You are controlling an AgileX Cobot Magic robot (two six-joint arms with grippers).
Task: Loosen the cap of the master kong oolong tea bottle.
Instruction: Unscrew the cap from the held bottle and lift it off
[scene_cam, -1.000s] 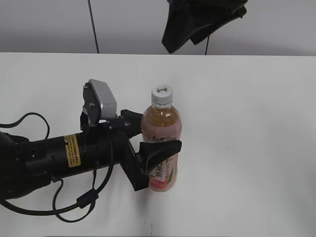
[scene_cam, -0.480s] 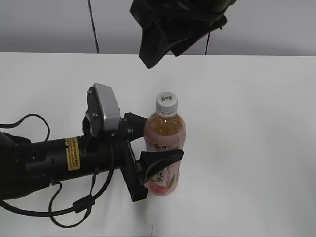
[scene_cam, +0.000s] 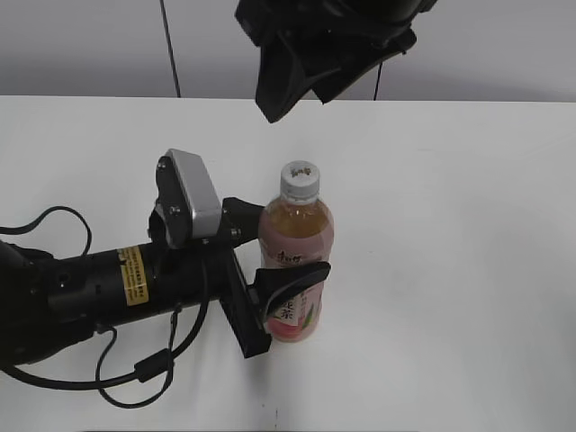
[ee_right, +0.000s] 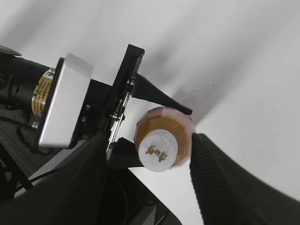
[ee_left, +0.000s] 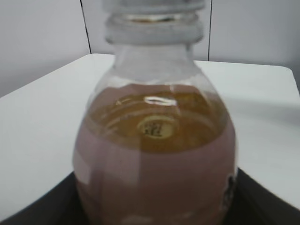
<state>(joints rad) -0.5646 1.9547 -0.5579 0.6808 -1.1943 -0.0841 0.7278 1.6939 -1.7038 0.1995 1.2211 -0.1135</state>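
Observation:
The master kong oolong tea bottle is held upright just above the white table, amber tea above a pink label. Its white cap is on top. My left gripper reaches in from the left and is shut on the bottle's body, one finger behind and one in front. In the left wrist view the bottle fills the picture between the dark fingers. My right gripper hangs open above the cap without touching it. In the right wrist view the cap lies between the two open fingers.
The left arm's black body and a looping cable lie along the table's left side. The table's back edge meets a grey wall. Bare table surface stretches right of the bottle.
My right gripper has moved left to hang over the cap. The bottle and the left gripper holding it shifted only slightly.

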